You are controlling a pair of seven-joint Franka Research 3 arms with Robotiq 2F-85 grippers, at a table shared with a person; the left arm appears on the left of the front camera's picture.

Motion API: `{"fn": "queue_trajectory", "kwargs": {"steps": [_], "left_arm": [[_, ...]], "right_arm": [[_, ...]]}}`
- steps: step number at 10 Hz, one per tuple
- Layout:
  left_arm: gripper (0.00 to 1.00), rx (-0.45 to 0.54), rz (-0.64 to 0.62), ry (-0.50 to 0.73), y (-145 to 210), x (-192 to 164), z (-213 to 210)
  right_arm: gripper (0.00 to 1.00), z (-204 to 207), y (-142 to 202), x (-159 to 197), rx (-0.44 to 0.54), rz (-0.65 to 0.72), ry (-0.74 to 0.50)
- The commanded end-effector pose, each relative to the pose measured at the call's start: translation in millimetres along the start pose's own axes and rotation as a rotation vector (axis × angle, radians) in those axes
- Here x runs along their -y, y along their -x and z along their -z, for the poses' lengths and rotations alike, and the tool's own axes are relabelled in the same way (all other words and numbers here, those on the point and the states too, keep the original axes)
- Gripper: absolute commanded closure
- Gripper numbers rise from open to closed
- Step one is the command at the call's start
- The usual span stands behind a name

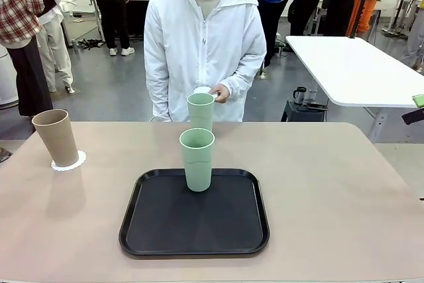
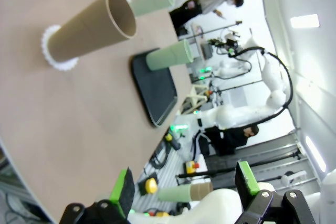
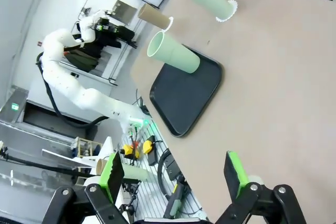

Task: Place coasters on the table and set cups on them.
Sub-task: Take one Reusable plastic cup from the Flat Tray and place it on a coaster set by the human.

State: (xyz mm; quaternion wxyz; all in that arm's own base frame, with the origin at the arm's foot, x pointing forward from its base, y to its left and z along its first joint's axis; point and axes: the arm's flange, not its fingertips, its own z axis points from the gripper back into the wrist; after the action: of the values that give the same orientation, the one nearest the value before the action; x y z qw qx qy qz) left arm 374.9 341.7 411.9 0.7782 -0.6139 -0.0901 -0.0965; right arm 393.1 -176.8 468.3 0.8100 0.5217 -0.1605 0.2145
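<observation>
My left gripper (image 2: 184,182) hangs wide open with nothing between its green pads, and my right gripper (image 3: 173,171) is spread just as wide and equally empty. Both are held clear of everything on the table (image 1: 331,197).

In the front view, the black tray (image 1: 199,220) sits at centre and holds one pale green cup (image 1: 197,159), upright and empty, near its far rim. At twelve o'clock from the tray stands a second green cup (image 1: 201,111), resting on a coaster (image 3: 228,13). The person's hand (image 1: 220,93) is at its rim, pinching something white, possibly a doily. At ten o'clock the tan cup (image 1: 56,137) stands upright and empty on another coaster (image 1: 69,164).
</observation>
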Motion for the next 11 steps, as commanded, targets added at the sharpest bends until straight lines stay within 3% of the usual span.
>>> {"fn": "queue_trajectory", "kwargs": {"steps": [1, 6, 11], "left_arm": [[0.00, 0.001, -0.004, -0.006, 1, 1, 0], [0.00, 0.001, -0.004, -0.006, 1, 1, 0], [0.00, 0.001, -0.004, -0.006, 1, 1, 0]], "right_arm": [[0.00, -13, 6, 16, 0.015, 0.014, -0.062], [0.00, -15, 30, 29, 0.021, 0.058, -0.063], [0.00, -15, 30, 29, 0.021, 0.058, -0.063]]}}
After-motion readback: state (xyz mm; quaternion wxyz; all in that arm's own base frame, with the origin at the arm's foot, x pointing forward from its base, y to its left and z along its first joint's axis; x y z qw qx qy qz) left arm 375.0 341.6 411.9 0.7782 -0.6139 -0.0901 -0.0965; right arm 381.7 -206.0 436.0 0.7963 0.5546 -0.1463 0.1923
